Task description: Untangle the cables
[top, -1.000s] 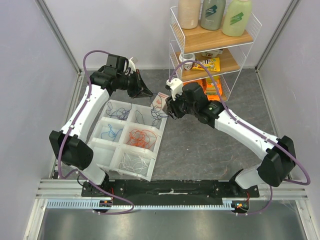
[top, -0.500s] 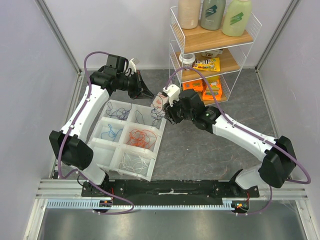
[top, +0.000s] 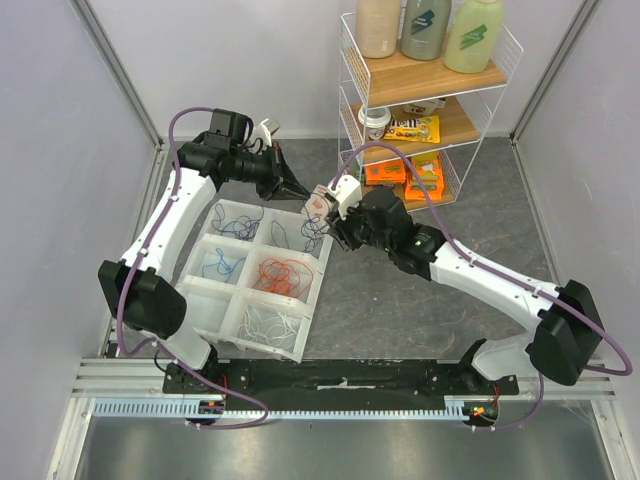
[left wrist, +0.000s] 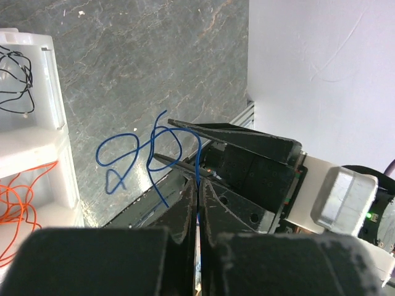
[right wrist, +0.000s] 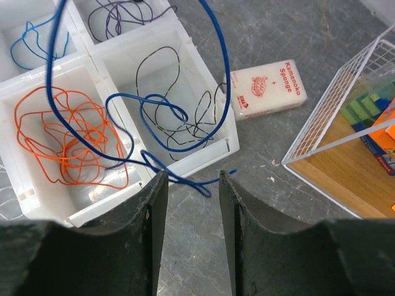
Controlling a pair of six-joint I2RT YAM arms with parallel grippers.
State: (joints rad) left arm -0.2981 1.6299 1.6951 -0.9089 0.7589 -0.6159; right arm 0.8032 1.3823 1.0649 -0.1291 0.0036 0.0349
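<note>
Right gripper [top: 332,218] brought up to lifted blue cable [right wrist: 228,74]
The cable is pinched in the tightly closed jaws of the left gripper [top: 300,188] above the far corner of the tray [top: 316,290]; the right jaws, half-spread and empty, are now set beside it, so a second grasp seems prepared.

white divided tray [top: 205,300], packaged sponge [right wrist: 270,90] just beside it, wire shelf [top: 430,82] with three bottles [top: 425,28]
</note>
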